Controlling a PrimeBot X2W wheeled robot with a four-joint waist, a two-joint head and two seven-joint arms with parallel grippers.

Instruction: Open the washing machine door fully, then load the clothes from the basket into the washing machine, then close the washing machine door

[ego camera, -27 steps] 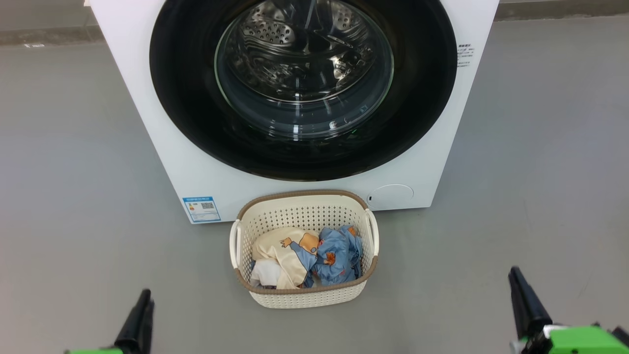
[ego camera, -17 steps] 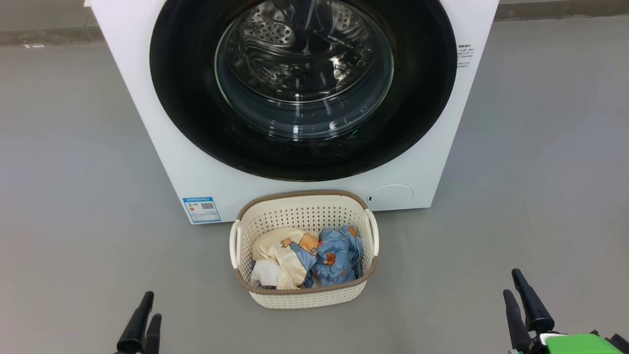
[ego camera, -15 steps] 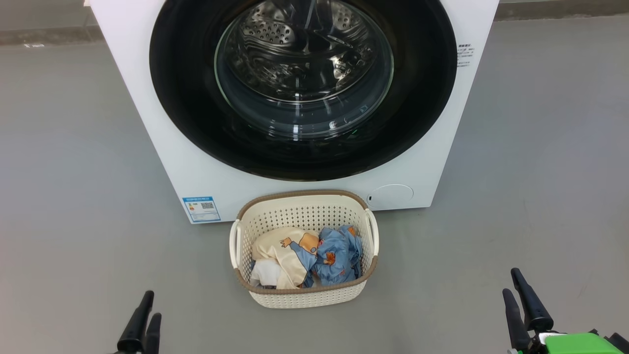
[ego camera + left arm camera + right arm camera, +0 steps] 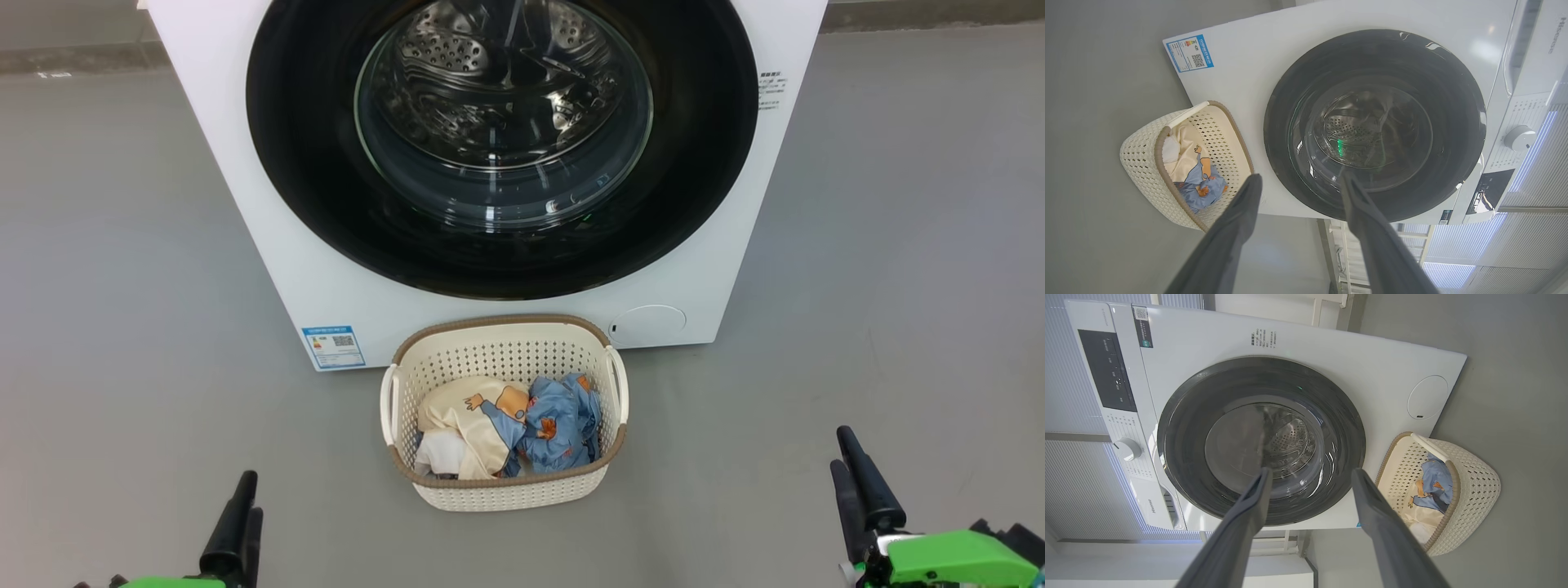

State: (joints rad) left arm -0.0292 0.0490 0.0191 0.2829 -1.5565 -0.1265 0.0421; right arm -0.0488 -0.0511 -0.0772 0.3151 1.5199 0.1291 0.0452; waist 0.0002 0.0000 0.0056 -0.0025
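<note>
The white washing machine (image 4: 326, 302) stands ahead with its washing machine door (image 4: 302, 163) shut flat against the front, the steel drum visible through the glass. The cream basket (image 4: 506, 494) sits on the floor just before it and holds the clothes (image 4: 522, 425), light blue and cream pieces. My left gripper (image 4: 251, 494) hangs open at the lower left, well short of the basket. My right gripper (image 4: 838, 448) is open at the lower right, nothing between its fingers. Both wrist views look at the door (image 4: 1453, 122) (image 4: 1180, 428) past open grippers (image 4: 1300, 177) (image 4: 1311, 471), with the basket (image 4: 1143, 163) (image 4: 1478, 486) to one side.
Grey floor (image 4: 122, 286) stretches on both sides of the machine. A blue label (image 4: 333, 347) and a round filter cap (image 4: 649, 324) mark its lower front. The control panel with a knob (image 4: 1126, 449) sits at the machine's top.
My right gripper has shifted slightly up and left at the bottom of the head view; the left has barely moved. Door, basket and clothes are unchanged.
</note>
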